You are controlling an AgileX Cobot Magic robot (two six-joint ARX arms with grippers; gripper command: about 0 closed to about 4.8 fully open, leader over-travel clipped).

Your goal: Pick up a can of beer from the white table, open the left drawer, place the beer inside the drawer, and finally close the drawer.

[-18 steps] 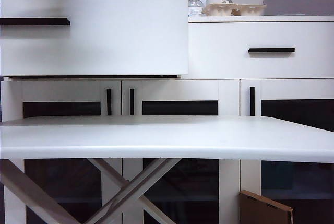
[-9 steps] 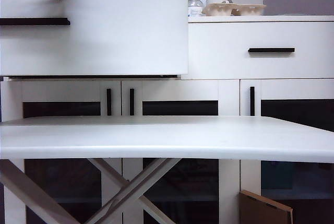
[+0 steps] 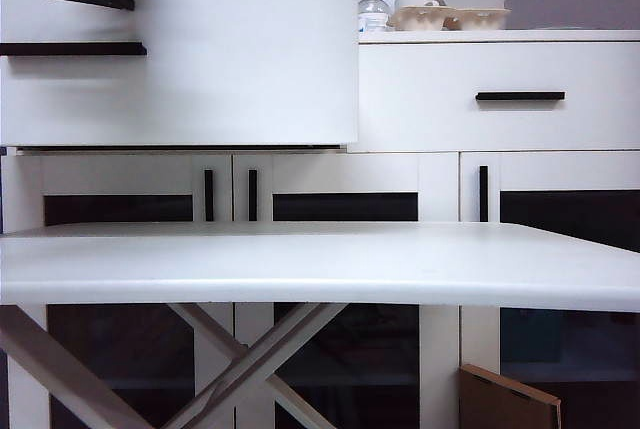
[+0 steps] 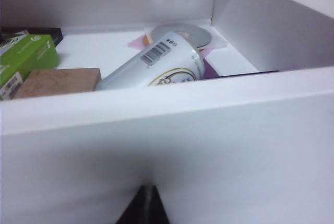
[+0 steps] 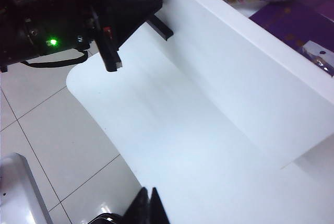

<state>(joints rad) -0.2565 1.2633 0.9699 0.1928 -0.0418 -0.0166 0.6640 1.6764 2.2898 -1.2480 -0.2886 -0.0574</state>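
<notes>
You have one can of beer (image 4: 156, 63), lying on its side inside the open left drawer (image 3: 230, 59), among a green box (image 4: 23, 59), a brown block (image 4: 57, 82) and a grey disc (image 4: 182, 33). Two drawers show in the exterior view: the left pulled out toward you, the right drawer (image 3: 500, 97) flush. Two tools are in play, both clenched on nothing. Your left tool (image 4: 146, 208) sits just outside the drawer's front panel; your right tool (image 5: 148, 208) hangs above the white surface (image 5: 172, 145), whose rounded corner shows, with room between it and the drawer front.
</notes>
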